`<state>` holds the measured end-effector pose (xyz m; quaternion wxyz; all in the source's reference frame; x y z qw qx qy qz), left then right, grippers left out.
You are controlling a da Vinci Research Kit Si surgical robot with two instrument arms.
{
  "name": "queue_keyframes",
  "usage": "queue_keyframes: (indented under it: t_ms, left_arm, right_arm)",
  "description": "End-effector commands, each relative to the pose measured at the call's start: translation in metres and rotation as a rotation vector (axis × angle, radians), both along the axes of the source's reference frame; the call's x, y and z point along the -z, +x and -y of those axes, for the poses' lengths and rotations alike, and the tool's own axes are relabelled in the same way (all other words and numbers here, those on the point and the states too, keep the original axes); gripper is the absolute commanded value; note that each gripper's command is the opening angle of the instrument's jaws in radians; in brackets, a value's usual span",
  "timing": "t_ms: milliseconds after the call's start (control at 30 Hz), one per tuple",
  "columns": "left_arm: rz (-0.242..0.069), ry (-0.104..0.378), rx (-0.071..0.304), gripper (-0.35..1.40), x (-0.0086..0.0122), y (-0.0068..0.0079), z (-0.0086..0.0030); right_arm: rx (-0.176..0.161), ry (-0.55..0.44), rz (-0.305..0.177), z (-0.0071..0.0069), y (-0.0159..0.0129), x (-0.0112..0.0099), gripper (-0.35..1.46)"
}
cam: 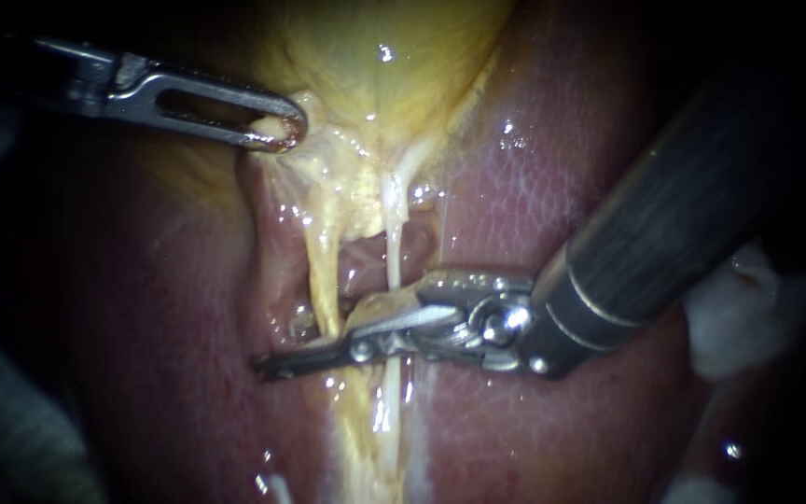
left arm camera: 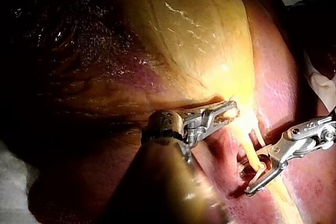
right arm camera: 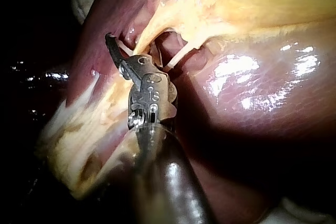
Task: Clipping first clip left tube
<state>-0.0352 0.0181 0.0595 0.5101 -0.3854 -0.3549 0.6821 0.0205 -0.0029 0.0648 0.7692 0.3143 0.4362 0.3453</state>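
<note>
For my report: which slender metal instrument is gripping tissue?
The left instrument: its jaws are shut on pale yellow gallbladder tissue. The right instrument has open jaws.

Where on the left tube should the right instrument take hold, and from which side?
Probably its bare middle stretch, crosswise from the right: there the left tube runs taut, thin and apart from the right tube, with liver showing behind.

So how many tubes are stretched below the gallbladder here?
2. The yellowish left tube sits between the open jaws of the right instrument; the whitish right tube runs just beside it. Others may be hidden.
</note>
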Motion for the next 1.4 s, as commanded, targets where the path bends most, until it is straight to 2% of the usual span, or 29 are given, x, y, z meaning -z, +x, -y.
queue_keyframes:
  t_ms: [33, 267, 467, 567, 633, 767, 900, 1167, 1400]
  left_arm:
    - [-0.001, -0.001, 0.002, -0.35, 0.0000, 0.0000, 0.0000]
    - [-0.001, -0.001, 0.001, -0.35, 0.0000, 0.0001, 0.0000]
    - [0.000, -0.001, 0.001, -0.35, 0.0001, 0.0002, 0.0000]
    - [0.000, -0.001, 0.001, -0.35, 0.0001, 0.0002, 0.0000]
    - [0.000, -0.001, 0.001, -0.35, 0.0001, 0.0003, 0.0000]
    - [0.000, -0.001, 0.001, -0.35, 0.0001, 0.0003, 0.0000]
    - [0.000, -0.001, 0.001, -0.35, 0.0001, 0.0003, 0.0000]
    - [0.000, -0.001, 0.000, -0.35, 0.0001, 0.0003, 0.0000]
    - [0.000, -0.001, 0.000, -0.35, 0.0001, 0.0003, 0.0000]
  right_arm:
    - [0.002, 0.005, -0.001, -0.0002, -0.0005, 0.0002, 0.49]
    - [0.004, 0.014, -0.015, -0.0010, -0.0021, 0.0014, 0.49]
    - [0.004, 0.016, -0.026, -0.0009, -0.0028, 0.0021, 0.49]
    - [0.004, 0.023, -0.055, -0.0010, -0.0029, 0.0023, 0.49]
    - [0.024, 0.036, -0.087, -0.0011, -0.0029, 0.0025, 0.50]
    - [0.087, 0.043, -0.171, -0.0012, -0.0028, 0.0025, 0.50]
    - [0.122, 0.081, -0.255, -0.0012, -0.0026, 0.0021, 0.50]
    - [0.192, 0.105, -0.314, -0.0005, -0.0024, 0.0015, 0.49]
    - [0.209, 0.125, -0.404, -0.0002, -0.0024, 0.0011, 0.50]
